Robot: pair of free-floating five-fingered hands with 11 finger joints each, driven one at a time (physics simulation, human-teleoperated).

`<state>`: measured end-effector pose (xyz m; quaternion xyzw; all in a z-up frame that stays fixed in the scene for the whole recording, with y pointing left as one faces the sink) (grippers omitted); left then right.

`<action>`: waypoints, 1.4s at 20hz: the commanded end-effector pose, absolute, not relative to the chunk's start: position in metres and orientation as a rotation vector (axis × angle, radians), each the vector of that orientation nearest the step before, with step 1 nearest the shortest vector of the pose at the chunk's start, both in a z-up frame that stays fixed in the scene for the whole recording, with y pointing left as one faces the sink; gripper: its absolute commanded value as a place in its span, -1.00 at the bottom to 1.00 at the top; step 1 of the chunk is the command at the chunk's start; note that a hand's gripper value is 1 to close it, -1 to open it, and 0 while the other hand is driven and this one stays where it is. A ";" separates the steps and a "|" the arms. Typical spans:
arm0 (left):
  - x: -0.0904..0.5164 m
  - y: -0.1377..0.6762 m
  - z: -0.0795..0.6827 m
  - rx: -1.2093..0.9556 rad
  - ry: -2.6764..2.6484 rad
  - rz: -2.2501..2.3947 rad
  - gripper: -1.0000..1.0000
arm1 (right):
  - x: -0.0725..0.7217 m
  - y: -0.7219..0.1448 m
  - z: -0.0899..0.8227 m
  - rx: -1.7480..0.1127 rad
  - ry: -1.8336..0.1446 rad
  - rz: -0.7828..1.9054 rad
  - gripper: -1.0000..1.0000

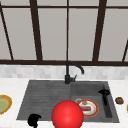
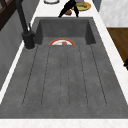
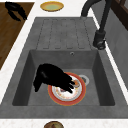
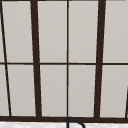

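An orange-rimmed plate point(image 1: 88, 108) point(image 2: 61, 42) point(image 3: 67, 93) with food scraps lies on the floor of the sink's basin point(image 3: 102, 75). My right hand point(image 1: 104, 93) point(image 3: 52, 77) point(image 2: 68, 7) hangs to the right of the plate, its fingers straight. It grips nothing. My left hand point(image 1: 33, 120) point(image 3: 15, 11) floats off the counter's front edge at the left, fingers loosely bent and holding nothing. In the front view a big red ball point(image 1: 67, 114) sits before the sink's front edge and hides part of the plate.
A black faucet point(image 1: 67, 74) point(image 3: 100, 37) stands behind the sink, and the ribbed drainboard point(image 2: 65, 75) lies left of the basin. A yellow-green plate point(image 1: 3, 104) point(image 3: 52, 6) sits on the left counter. A small brown bowl point(image 1: 119, 100) point(image 3: 53, 124) sits on the right counter.
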<state>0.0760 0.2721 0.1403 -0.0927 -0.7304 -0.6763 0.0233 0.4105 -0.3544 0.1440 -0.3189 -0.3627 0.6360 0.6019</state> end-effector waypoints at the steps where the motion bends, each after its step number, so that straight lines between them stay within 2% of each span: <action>1: 0.076 0.272 0.140 -0.287 -2.261 -2.094 0.00 | 0.413 -0.353 0.146 -0.662 -0.938 1.506 -1.00; 14: 0.076 0.272 0.140 -0.287 -2.261 -2.094 0.00 | 0.421 -0.338 0.143 -0.798 -1.317 1.441 -1.00; 19: 0.076 0.272 0.140 -0.287 -2.261 -2.094 0.00 | 0.440 -0.308 0.143 -0.825 -1.277 1.471 -1.00; 28: 0.076 0.272 0.140 -0.287 -2.261 -2.094 0.00 | 0.468 -0.259 0.147 -0.944 -1.381 1.391 -1.00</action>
